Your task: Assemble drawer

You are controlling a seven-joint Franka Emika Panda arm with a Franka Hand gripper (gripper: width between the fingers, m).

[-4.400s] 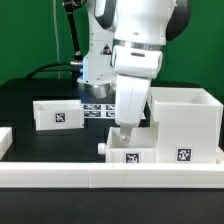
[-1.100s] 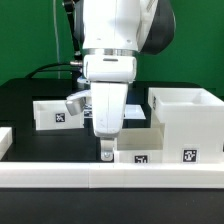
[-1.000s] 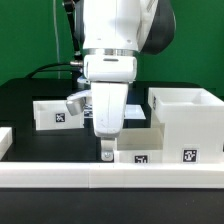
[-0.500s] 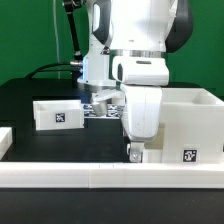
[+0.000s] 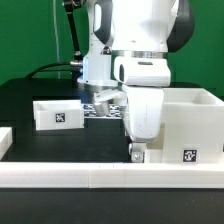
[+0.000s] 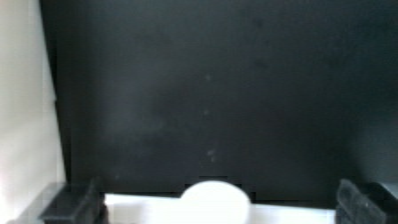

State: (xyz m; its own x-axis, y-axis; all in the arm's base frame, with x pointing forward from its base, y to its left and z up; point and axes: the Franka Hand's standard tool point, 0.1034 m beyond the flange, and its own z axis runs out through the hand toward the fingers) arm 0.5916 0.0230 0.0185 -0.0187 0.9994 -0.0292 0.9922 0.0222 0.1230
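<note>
The tall white casing stands at the exterior view's right, open on top, with a tag on its front. One small tray lies at the left with a tag. My gripper is low, just left of the casing and behind the front wall. In the wrist view the gripper is open. Its dark fingers stand wide apart on either side of the second tray's white front and its round knob. In the exterior view that tray is partly hidden behind the gripper.
A low white border wall runs along the front, and it also shows in the wrist view. The marker board lies behind the arm. A small white piece sits at the far left on the black table.
Since a second ago, my gripper has moved toward the exterior view's right, up to the casing. The front tray's tag no longer shows there. Nothing has moved much in the last half second.
</note>
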